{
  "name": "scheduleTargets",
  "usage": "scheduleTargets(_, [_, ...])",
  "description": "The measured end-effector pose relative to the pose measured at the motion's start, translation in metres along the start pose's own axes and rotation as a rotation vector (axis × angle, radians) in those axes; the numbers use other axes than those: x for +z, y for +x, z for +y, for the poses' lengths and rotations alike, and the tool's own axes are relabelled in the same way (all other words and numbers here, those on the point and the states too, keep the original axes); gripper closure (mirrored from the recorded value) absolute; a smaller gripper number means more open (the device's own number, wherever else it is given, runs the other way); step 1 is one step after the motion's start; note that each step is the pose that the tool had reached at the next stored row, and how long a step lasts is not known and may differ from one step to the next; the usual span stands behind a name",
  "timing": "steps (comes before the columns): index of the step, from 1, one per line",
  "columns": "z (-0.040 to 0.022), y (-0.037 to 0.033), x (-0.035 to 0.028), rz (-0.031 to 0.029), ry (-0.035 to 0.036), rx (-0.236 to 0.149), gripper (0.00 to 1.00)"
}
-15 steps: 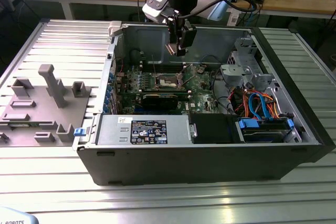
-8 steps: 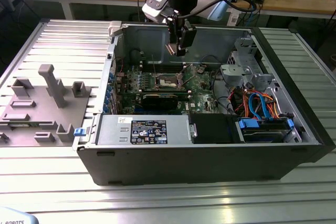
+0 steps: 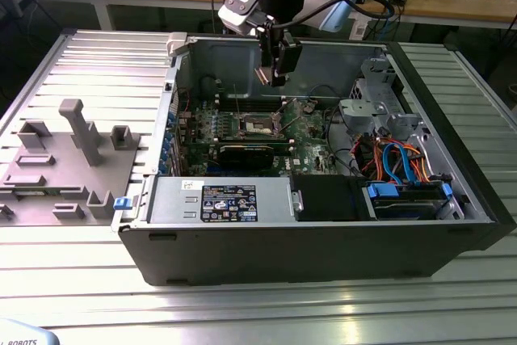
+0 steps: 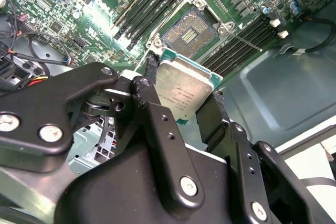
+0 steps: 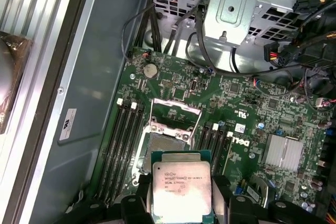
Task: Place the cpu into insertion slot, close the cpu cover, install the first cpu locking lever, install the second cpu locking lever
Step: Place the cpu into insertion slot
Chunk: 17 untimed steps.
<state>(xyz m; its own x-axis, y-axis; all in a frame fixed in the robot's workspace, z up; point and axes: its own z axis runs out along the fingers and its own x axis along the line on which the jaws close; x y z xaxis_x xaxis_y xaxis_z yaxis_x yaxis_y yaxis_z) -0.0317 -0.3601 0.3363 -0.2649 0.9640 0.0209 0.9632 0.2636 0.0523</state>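
I've got the jaws clenched on the cpu (image 4: 184, 90) by two opposite edges, its metal top showing in both wrist views. In the exterior view they hang at upper centre inside the open computer case (image 3: 283, 252), clear of the bare insertion slot (image 4: 189, 32); the cpu cover (image 5: 176, 109) stands swung open.

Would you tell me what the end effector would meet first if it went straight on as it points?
Most likely the insertion slot, lying ahead of the cpu held in the end effector, though alignment in depth is uncertain.
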Motion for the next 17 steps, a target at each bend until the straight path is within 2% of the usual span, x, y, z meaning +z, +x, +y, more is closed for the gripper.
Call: scheduleTargets(17, [0.0,0.0,0.0,-0.0012,-0.0005,0.023,0.46])
